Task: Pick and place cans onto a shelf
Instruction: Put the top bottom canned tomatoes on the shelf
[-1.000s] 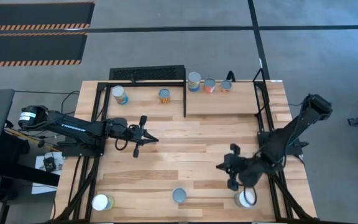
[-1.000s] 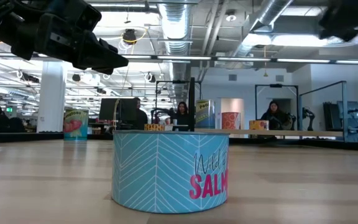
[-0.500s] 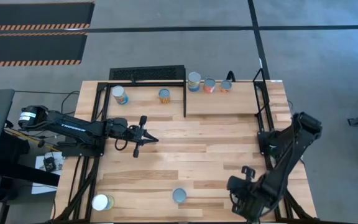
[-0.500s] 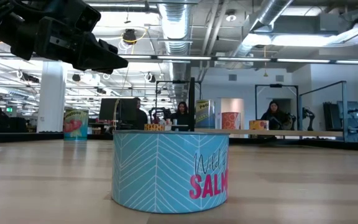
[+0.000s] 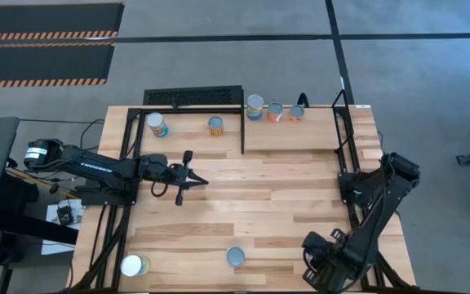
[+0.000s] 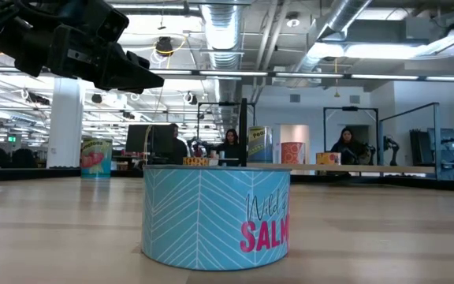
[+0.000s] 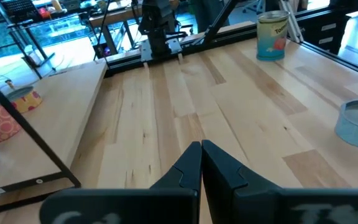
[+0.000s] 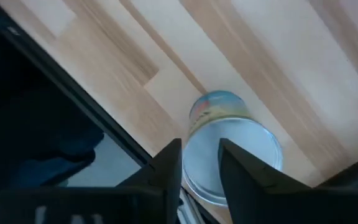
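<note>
My right gripper (image 8: 201,158) is open at the table's near right corner (image 5: 321,265), pointing down over an upright can (image 8: 235,158) with a silver top and a blue label. The arm hides this can in the high view. The can also shows in the left wrist view (image 7: 272,36). My left gripper (image 5: 196,181) (image 7: 201,155) is shut with nothing in it, held above the table's left middle. A blue salmon can (image 5: 235,257) (image 6: 215,217) and a white can (image 5: 135,265) stand on the table near its front edge. Several cans (image 5: 275,112) stand on the shelf (image 5: 186,140) at the far side.
Black shelf bars (image 5: 243,131) rise at the far side and stand at the shelf's left end. Black frame rails (image 5: 108,237) run along the table's left and right edges. Bare wood lies in the table's middle (image 5: 251,204). People sit in the room behind the table (image 6: 231,146).
My right gripper has swung from the table's right middle toward the near edge and now stands over the can in the near right corner, which the arm now covers in the high view. The cans have not moved.
</note>
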